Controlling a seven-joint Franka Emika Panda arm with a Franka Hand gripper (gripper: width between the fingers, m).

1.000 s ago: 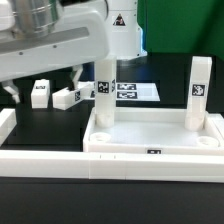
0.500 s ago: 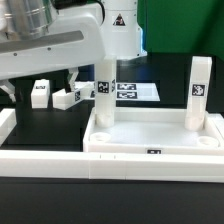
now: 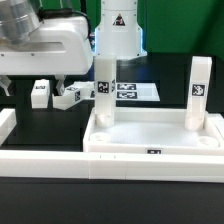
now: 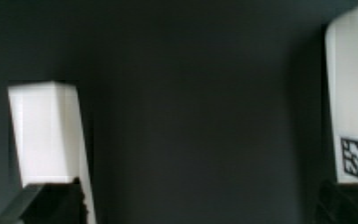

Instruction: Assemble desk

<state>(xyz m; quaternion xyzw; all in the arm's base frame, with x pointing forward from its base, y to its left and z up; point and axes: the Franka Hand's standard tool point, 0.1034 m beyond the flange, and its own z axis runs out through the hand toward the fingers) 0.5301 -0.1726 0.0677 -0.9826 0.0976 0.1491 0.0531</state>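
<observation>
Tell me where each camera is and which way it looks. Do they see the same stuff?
Exterior view: off the arm, low down, facing across the tabletop and its upright legs toward the robot; the arm shows.
Wrist view: on the wrist, facing down at the black table; only the fingertips of the open gripper show.
Shared: the black table and white tagged parts; which exact parts, I cannot tell.

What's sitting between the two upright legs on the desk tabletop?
Nothing. The exterior view shows bare tabletop between the leg on its left and the leg on its right.
</observation>
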